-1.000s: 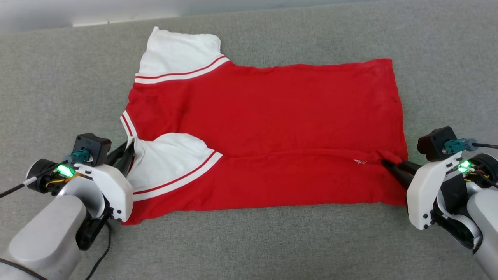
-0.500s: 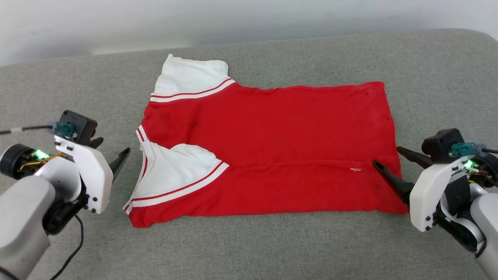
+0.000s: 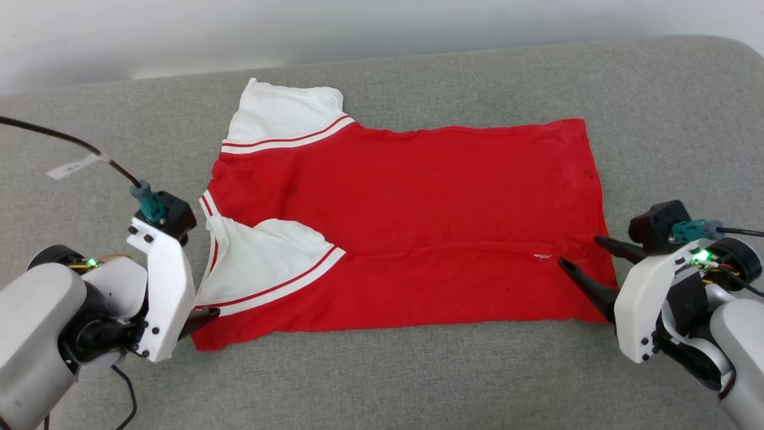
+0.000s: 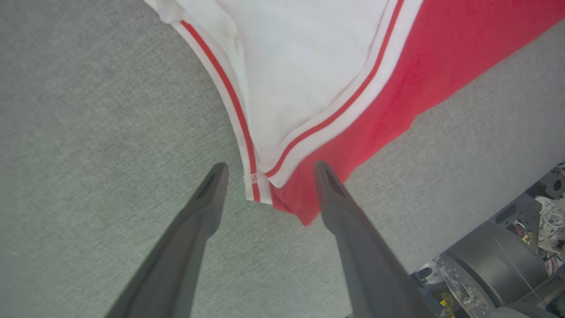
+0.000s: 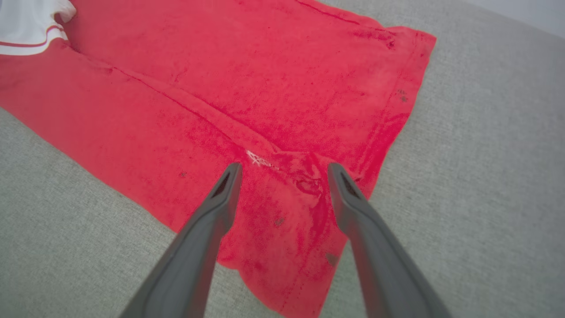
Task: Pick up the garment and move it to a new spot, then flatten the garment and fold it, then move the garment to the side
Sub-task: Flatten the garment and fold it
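1. Near the front-left of the grey woven fabric surface (image 3: 382,370), the left gripper (image 4: 270,171), with its two long dark fingers, is spread apart and holds nothing. In the left wrist view its tips straddle the garment's front-left corner, one over bare grey cloth and the other at the red edge. Whether they touch the cloth cannot be told.
2. The garment (image 3: 418,209), a red soft jersey shirt with white short sleeves and red-and-white stripe trim, lies flat across the middle of the surface, neck end leftward and hem rightward.
3. Its far white sleeve (image 3: 280,113) sticks out toward the surface's back edge. The near white sleeve (image 3: 262,257) lies folded onto the red body, and a crease runs from it rightward to the hem.
4. Near the surface's right edge, the right gripper (image 3: 579,251) has its fingers parted and is empty, its tips over the hem where the crease ends. In the right wrist view a small bunched wrinkle (image 5: 309,183) sits between them.
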{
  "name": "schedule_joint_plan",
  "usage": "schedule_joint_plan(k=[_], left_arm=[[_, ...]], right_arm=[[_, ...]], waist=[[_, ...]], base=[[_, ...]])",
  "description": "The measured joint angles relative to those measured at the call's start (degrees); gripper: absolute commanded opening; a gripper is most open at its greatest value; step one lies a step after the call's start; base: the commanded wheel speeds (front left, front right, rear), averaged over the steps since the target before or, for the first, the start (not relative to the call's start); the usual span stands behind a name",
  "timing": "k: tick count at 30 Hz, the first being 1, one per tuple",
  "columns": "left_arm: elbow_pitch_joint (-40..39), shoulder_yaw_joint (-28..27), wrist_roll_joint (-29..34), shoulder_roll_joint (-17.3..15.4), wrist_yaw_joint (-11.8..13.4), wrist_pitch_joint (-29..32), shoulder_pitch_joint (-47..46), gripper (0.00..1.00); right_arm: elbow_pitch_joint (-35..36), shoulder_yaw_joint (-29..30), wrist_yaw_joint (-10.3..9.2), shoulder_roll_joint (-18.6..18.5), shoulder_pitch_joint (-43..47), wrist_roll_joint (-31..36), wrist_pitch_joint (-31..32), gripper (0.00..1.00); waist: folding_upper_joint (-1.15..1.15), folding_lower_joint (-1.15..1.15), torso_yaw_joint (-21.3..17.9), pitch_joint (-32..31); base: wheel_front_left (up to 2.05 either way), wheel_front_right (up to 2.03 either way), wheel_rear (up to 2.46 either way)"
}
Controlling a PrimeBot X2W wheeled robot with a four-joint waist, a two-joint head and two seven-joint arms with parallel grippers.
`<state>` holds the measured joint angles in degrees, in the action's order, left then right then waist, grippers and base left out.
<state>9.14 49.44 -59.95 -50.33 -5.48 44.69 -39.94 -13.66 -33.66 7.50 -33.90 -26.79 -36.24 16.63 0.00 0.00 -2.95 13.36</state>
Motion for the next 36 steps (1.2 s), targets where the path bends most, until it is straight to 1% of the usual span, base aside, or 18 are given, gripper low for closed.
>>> schedule_joint_plan(k=[6,10,12,13,14,17,19,22,24,26,31,34,36], left_arm=[[2.8,2.5,-0.1,1.1,0.1,3.5,0.3,1.00],[5.8,3.4,0.7,2.2,-0.1,3.4,0.4,1.00],[6.8,3.9,1.0,2.4,-0.5,3.3,0.4,1.00],[7.4,4.2,1.0,2.5,-0.7,3.3,0.4,0.29],[7.7,4.4,1.2,2.6,-0.9,3.1,0.4,0.00],[8.7,4.8,1.1,2.7,-1.2,1.9,0.5,0.00],[8.5,5.3,1.1,2.9,-1.5,1.1,0.5,0.00],[7.0,6.7,2.7,2.5,-1.6,0.2,0.1,0.00],[5.7,7.2,2.3,2.4,-1.8,-0.5,0.1,0.00],[4.1,7.8,2.6,2.0,-1.9,-0.8,-0.1,0.00],[0.3,8.8,2.7,0.5,-1.9,-1.5,-0.7,0.00],[-1.1,9.1,2.7,0.2,-1.9,-1.8,-1.7,0.00],[-1.8,9.2,2.8,0.1,-1.9,-2.0,-2.3,0.00]], right_arm=[[0.3,-1.9,0.00,0.3,-0.9,-1.1,1.8,1.00],[0.3,-2.5,0.00,0.5,-1.9,-1.2,1.8,1.00],[0.2,-2.6,0.00,0.6,-2.3,-1.2,0.8,1.00],[0.1,-2.3,0.00,0.8,-2.7,-1.5,0.3,1.00],[0.0,-2.2,0.00,0.8,-3.0,-1.6,0.2,1.00],[-0.3,-1.9,0.01,0.5,-4.0,-1.6,-0.2,1.00],[0.0,-1.9,0.01,-0.5,-5.3,-1.6,0.1,1.00],[1.1,-2.6,0.01,-2.8,-7.6,-1.6,2.1,1.00],[2.3,-4.2,0.01,-5.0,-9.5,-1.5,4.6,1.00],[3.5,-6.5,0.01,-7.6,-11.7,-1.4,8.4,1.00],[6.0,-13.1,0.01,-12.8,-15.7,-7.4,22.5,1.00],[6.1,-16.0,0.01,-14.5,-17.3,-11.5,29.2,1.00],[5.2,-17.1,0.01,-14.7,-17.7,-13.7,31.3,1.00]], waist=[[0.00,0.00,-1.1,1.1],[0.00,0.00,-1.8,1.8],[0.00,-0.01,-2.1,2.0],[0.00,-0.01,-2.1,1.9],[0.00,-0.01,-2.2,1.8],[0.00,-0.01,-2.2,1.2],[0.00,-0.01,-2.1,0.6],[0.00,-0.01,-1.9,-0.5],[0.00,-0.01,-1.6,-1.3],[0.00,-0.01,-1.3,-1.9],[0.00,-0.01,-0.5,-2.5],[0.00,-0.01,-0.1,-1.9],[0.00,-0.01,0.2,-1.3]], base=[[0.00,0.00,0.00],[0.00,0.00,0.00],[0.00,0.00,0.00],[0.00,0.00,0.00],[0.00,0.00,0.00],[0.00,0.00,0.00],[0.00,0.00,0.00],[0.00,0.00,0.00],[0.00,0.00,0.00],[0.00,0.00,0.00],[0.00,0.00,0.00],[0.00,0.00,0.00],[0.00,0.00,0.00]])
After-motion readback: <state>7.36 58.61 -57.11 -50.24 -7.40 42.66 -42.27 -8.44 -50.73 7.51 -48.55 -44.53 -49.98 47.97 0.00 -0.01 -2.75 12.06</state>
